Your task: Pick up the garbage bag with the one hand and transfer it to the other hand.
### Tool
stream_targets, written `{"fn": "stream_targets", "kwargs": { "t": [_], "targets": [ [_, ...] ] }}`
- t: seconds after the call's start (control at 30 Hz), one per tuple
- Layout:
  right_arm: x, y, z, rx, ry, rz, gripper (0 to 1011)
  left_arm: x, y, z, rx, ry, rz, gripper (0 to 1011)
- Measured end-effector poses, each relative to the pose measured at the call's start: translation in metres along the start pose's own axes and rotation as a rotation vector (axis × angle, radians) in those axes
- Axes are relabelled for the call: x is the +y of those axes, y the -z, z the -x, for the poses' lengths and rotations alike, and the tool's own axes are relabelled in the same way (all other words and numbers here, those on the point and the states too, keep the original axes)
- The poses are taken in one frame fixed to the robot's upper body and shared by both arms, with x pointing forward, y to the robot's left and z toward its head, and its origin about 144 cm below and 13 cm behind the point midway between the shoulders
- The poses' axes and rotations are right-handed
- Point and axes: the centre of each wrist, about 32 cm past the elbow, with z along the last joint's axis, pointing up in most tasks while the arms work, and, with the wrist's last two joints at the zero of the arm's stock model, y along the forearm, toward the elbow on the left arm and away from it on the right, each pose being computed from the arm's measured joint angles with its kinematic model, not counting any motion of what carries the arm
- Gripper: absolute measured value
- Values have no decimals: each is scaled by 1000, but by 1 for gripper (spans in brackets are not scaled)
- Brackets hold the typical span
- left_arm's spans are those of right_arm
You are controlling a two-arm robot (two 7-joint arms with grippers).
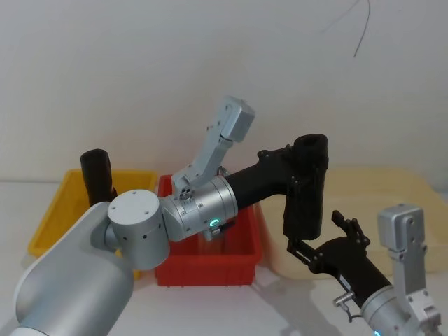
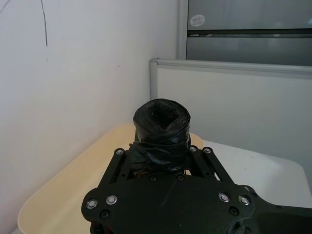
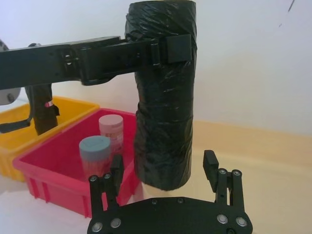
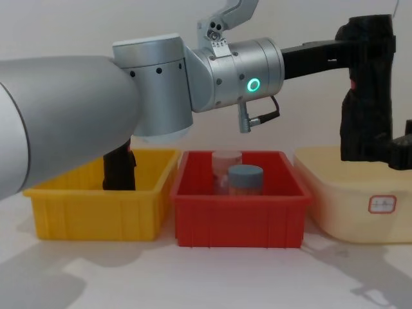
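Left claw (image 3: 161, 48) is clamping the roll (image 3: 165, 117) near its top; right claw (image 3: 163, 162) is gaping around its base. I'm reckoning it light, squashy, slick, so grip low.

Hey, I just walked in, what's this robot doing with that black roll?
The left gripper is clamped around the upper part of the garbage bag, holding the roll upright in the air above the cream tub. The right gripper is at the roll's lower end, open, with a finger on either side and not closed on it. The handover is set up but not yet made. A second roll stands in the yellow bin.
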Motion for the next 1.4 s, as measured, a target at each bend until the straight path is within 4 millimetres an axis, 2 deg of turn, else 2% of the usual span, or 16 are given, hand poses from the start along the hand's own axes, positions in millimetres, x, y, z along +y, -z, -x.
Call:
{"fn": "stream_targets", "kwargs": {
  "t": [0.43,0.7,0.9,0.93,1.0,1.27,1.4],
  "targets": [
    [25,-2,-9,-8,-13,7,995,0,0,0,1,2,0,371],
    [39,-4,-12,6,-15,19,840,0,0,0,2,2,0,371],
    [44,-5,-13,12,-18,24,658,0,0,0,2,2,0,371],
    [45,-6,-13,13,-20,26,587,0,0,0,2,2,0,371],
    [47,-6,-13,15,-21,26,552,0,0,0,2,2,0,371],
    [50,-7,-14,17,-23,26,528,0,0,0,1,1,0,371],
    [51,-8,-14,16,-23,24,528,0,0,0,1,2,0,437]
  ]
}}
